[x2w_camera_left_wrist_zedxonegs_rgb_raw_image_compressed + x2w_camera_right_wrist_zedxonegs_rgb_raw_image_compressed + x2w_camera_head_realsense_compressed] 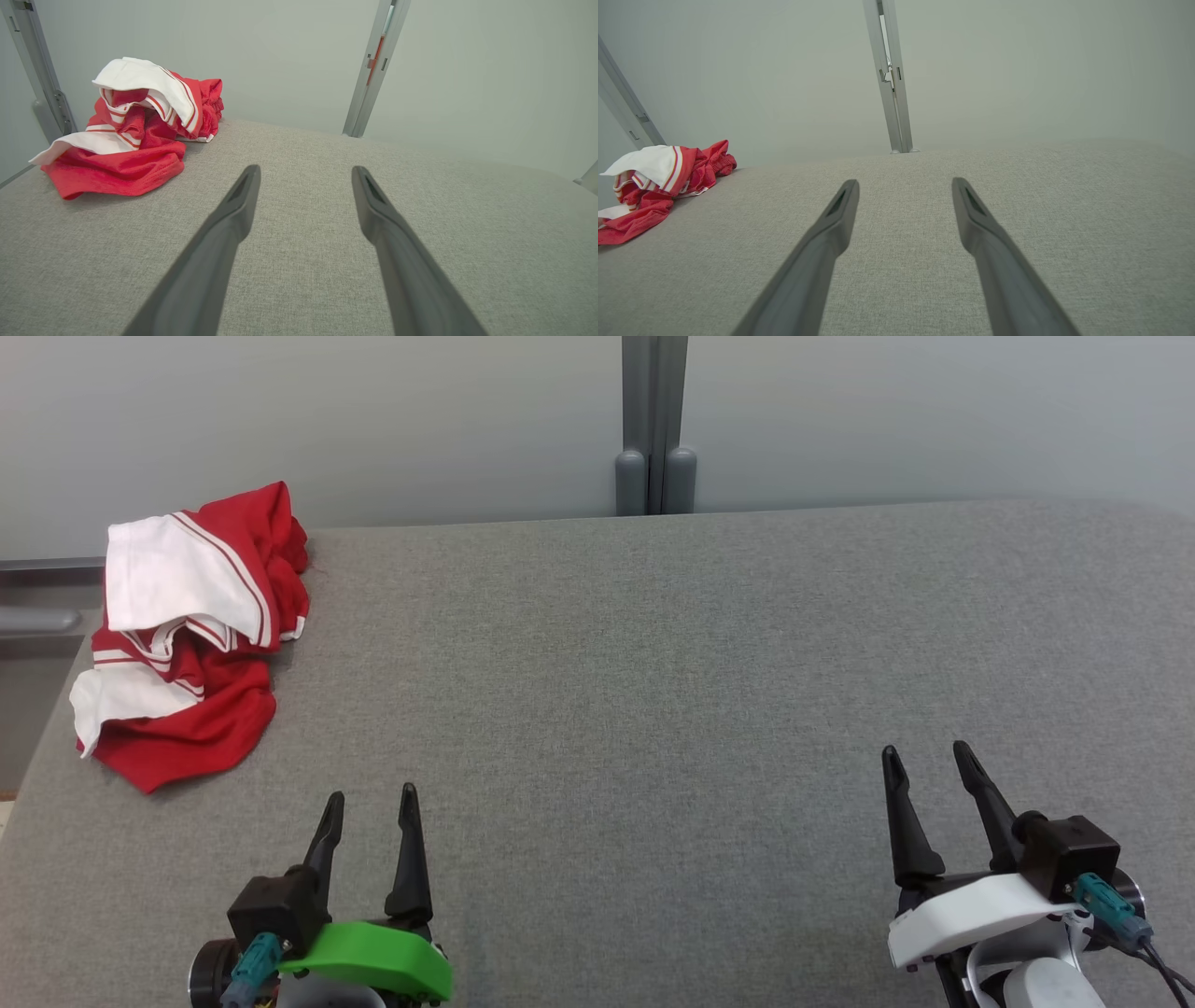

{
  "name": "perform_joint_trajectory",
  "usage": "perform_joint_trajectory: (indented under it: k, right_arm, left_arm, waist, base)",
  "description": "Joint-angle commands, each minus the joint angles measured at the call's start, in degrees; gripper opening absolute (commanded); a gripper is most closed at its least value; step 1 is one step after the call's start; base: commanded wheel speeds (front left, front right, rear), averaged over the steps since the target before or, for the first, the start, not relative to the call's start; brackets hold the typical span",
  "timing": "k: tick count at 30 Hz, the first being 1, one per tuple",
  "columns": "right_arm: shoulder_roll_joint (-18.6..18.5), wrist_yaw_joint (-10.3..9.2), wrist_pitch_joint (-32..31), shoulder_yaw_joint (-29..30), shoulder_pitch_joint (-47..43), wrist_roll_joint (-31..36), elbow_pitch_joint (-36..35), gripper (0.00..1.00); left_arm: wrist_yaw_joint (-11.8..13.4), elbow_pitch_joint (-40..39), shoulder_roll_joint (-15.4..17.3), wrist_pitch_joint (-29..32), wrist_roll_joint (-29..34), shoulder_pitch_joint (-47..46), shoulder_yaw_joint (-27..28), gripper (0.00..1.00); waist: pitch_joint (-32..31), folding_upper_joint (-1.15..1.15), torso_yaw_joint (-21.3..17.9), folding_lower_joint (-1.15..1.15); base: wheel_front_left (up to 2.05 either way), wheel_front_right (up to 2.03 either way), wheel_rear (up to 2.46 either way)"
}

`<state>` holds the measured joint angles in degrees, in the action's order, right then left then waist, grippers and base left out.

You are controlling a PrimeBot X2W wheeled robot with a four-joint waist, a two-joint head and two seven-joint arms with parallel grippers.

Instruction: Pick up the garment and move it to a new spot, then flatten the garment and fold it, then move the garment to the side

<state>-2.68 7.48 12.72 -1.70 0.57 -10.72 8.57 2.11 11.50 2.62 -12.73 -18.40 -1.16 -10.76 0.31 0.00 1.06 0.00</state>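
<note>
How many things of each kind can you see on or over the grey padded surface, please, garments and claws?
Garments: 1, the red and white garment
Claws: 2, the left claw and the right claw, both open
Total: 3

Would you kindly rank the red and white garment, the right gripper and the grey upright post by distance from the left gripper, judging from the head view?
1. Red and white garment: crumpled on the left, just ahead of the left gripper.
2 and 3. Right gripper, across to the right, and grey upright post, behind the far edge: too close to call.
</note>
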Motion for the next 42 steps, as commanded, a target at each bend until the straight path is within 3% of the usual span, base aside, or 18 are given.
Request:
perform_joint_trajectory:
  k: [1, 20, 36, 42]
  right_arm:
    - [-0.28, 0.02, 0.65, -0.11, -0.28, 1.35, -0.08, 1.0]
    - [-0.31, 0.01, 2.59, -0.6, -0.81, 8.9, -0.21, 1.0]
    - [-0.31, 0.01, 2.52, -0.46, -0.78, 7.91, -0.02, 1.0]
    - [-0.29, 0.01, 2.52, 0.17, -1.43, 7.68, -0.26, 1.0]
  left_arm:
    - [0.33, 0.03, 0.38, -0.6, 0.95, 0.68, -0.02, 1.0]
    - [1.01, 0.94, 0.43, -2.63, 7.24, 1.13, -1.11, 1.0]
    - [1.04, 1.35, 0.42, -2.46, 6.88, 0.81, -1.1, 1.0]
    - [0.72, 1.41, 0.42, -2.46, 6.98, 0.19, -1.28, 1.0]
  waist:
    - [-0.02, 0.0, 0.02, 0.0]
    - [-0.09, 0.0, 0.23, 0.0]
    - [-0.06, 0.0, 0.26, 0.0]
    - [-0.14, 0.0, 2.15, 0.0]
  base:
    - [0.0, 0.0, 0.0]
    - [0.0, 0.0, 0.0]
    - [0.0, 0.0, 0.0]
    - [0.0, 0.0, 0.0]
